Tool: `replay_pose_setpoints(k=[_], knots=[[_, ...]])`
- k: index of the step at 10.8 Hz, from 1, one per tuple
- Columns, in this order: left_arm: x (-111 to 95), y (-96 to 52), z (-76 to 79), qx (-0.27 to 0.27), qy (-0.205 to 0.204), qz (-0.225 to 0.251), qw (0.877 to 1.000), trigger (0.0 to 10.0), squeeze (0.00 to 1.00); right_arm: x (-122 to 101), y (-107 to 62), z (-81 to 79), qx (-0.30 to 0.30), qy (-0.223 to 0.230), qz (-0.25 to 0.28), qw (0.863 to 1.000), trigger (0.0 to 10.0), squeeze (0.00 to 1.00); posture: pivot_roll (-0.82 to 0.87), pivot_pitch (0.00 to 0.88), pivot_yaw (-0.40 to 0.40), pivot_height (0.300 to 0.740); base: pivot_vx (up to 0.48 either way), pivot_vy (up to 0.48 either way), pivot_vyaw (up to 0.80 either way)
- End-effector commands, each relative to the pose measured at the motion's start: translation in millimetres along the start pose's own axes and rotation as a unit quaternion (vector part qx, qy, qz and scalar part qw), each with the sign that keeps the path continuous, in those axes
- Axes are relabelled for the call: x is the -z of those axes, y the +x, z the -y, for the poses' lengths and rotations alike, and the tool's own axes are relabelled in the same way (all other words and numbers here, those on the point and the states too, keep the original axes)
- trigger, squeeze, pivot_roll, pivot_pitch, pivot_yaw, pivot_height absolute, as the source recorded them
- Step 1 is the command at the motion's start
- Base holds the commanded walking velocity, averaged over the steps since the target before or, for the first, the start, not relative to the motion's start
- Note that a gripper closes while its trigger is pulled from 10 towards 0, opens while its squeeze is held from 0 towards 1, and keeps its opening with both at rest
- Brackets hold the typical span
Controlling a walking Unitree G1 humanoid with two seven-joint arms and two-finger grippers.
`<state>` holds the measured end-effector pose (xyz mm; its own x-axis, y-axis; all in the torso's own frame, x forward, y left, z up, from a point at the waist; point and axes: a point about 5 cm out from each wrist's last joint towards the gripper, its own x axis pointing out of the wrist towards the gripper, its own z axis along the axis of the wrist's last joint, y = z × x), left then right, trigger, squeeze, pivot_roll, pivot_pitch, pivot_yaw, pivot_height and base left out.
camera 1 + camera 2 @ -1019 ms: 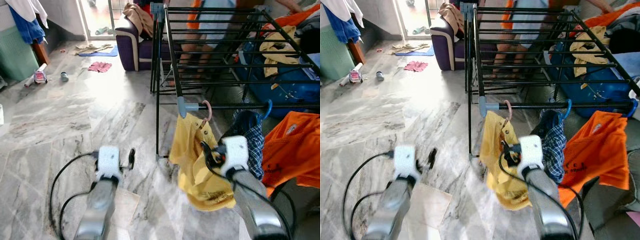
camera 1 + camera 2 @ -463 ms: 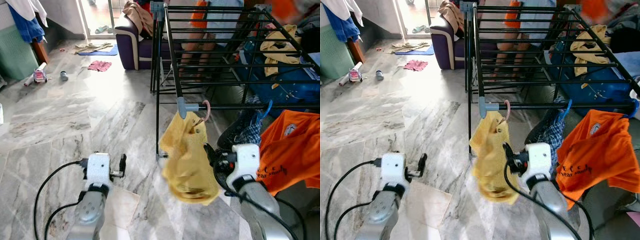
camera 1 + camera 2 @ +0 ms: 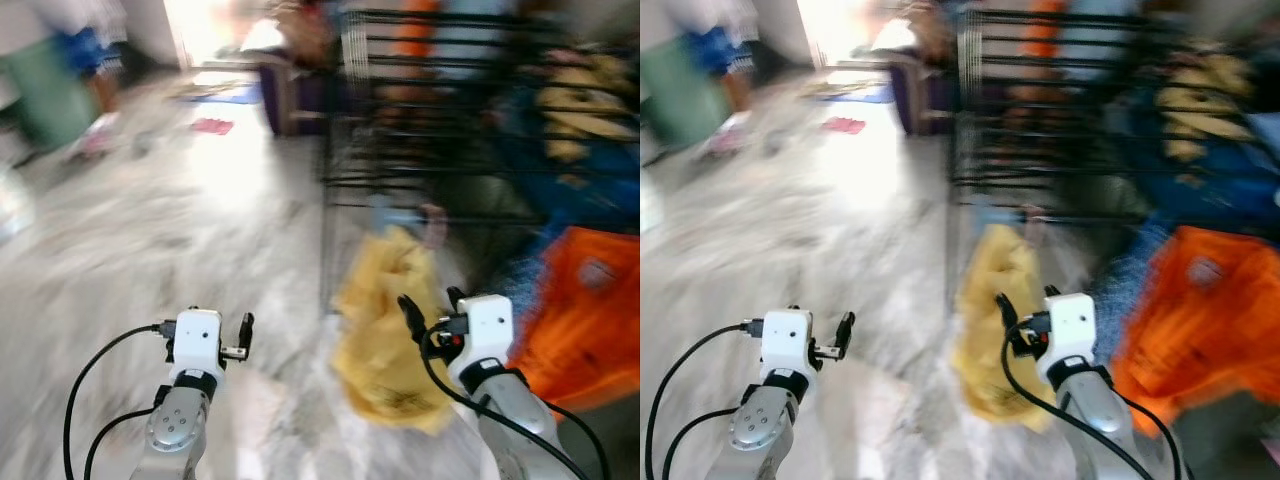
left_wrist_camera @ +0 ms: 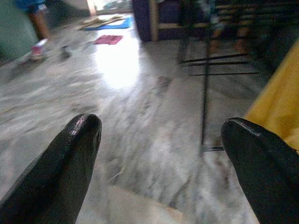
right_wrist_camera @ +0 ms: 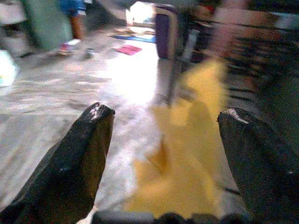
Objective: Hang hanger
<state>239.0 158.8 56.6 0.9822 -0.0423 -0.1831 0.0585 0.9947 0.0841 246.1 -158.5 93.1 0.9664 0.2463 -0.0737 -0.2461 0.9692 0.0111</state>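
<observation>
hanging from rack [image 3: 470, 120] rail: yellow shirt [image 3: 385, 335] on hanger; hook [image 3: 435, 222] smeared by motion blur, barely legible. orange shirt [image 3: 585, 310] beside it, cut off at frame edge. right gripper [image 3: 428, 308] near yellow shirt, fingers [image 5: 81, 154] spread wide, holding nothing. left gripper [image 3: 246, 335] over marble floor [image 3: 150, 230], fingers [image 4: 65, 158] wide, empty. rack bars and background blurred; detail unreadable.
</observation>
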Motion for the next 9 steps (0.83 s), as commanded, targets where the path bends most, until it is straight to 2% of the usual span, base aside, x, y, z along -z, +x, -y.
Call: replay_pose_setpoints(k=[1, 2, 9], knots=[[-0.5, -1.7, -0.3, 0.000, 0.005, -0.003, 1.000, 10.0, 0.00, -5.2, -0.3, 0.0, 0.002, 0.002, 0.010, 1.000, 10.0, 0.73, -0.01, 0.020, -0.015, 0.740, 0.000, 0.000, 0.00], [-0.8, -1.7, -0.2, 0.001, 0.006, -0.003, 1.000, 10.0, 0.00, -4.7, 0.0, 0.5, 0.006, 0.003, 0.010, 1.000, 10.0, 0.00, -0.01, 0.021, -0.014, 0.740, 0.000, 0.000, 0.00], [-4.8, 3.1, 1.8, 0.007, -0.009, 0.004, 1.000, 10.0, 0.00, -2.3, 2.0, -1.9, 0.011, 0.002, 0.005, 1.000, 10.0, 0.00, -0.01, 0.020, -0.015, 0.740, 0.000, 0.000, 0.00]])
